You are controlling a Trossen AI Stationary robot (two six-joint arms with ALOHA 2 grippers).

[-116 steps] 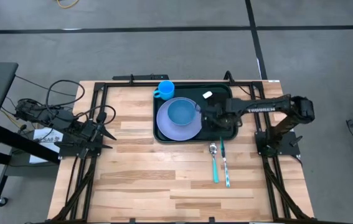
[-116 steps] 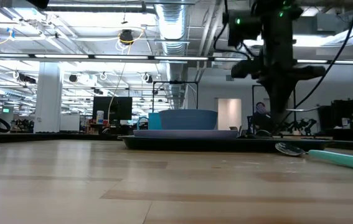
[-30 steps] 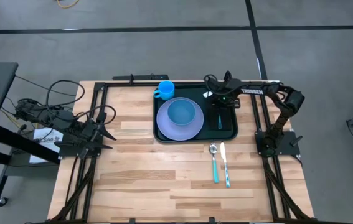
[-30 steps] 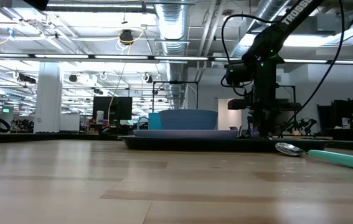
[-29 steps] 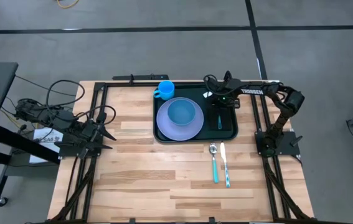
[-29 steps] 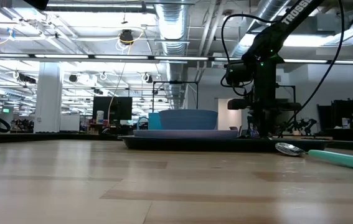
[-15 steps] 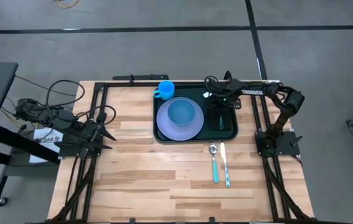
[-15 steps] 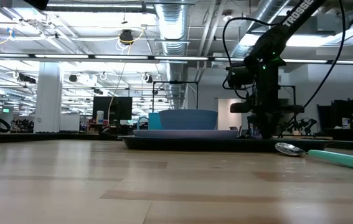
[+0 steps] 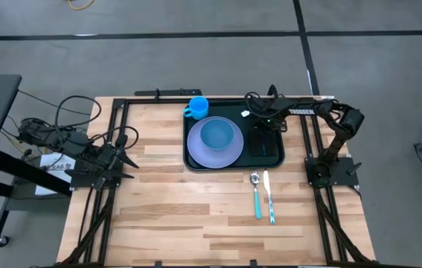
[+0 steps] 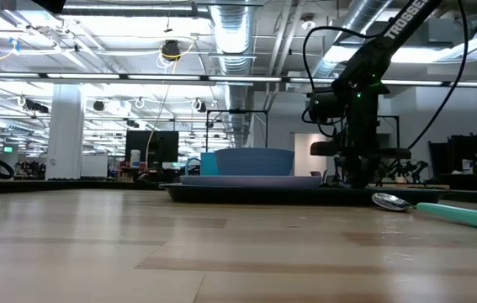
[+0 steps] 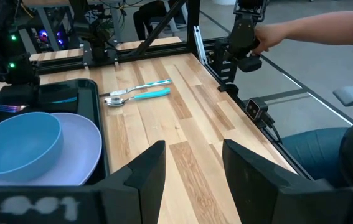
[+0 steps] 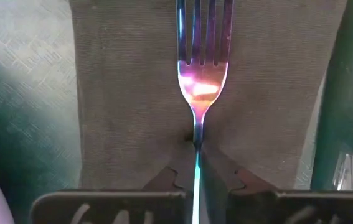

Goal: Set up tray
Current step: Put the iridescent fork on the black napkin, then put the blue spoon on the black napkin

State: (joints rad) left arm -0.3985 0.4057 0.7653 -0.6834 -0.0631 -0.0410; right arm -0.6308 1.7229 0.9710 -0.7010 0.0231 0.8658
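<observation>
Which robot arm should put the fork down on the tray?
The right. Its right gripper already pinches the shiny metal fork over the dark napkin in the dark green plastic tray; the left gripper is open and empty.

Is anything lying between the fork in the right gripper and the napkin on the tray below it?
Nothing visible: the right gripper, shut on the fork, holds it directly over the bare napkin on the tray.

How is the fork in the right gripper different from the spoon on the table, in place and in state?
The fork is clamped between the right gripper fingers, above the dark napkin inside the tray. The spoon lies free on the bare wood outside the tray, beside the knife. The fork's handle is teal, like the spoon's. Both have shiny metal heads.
</observation>
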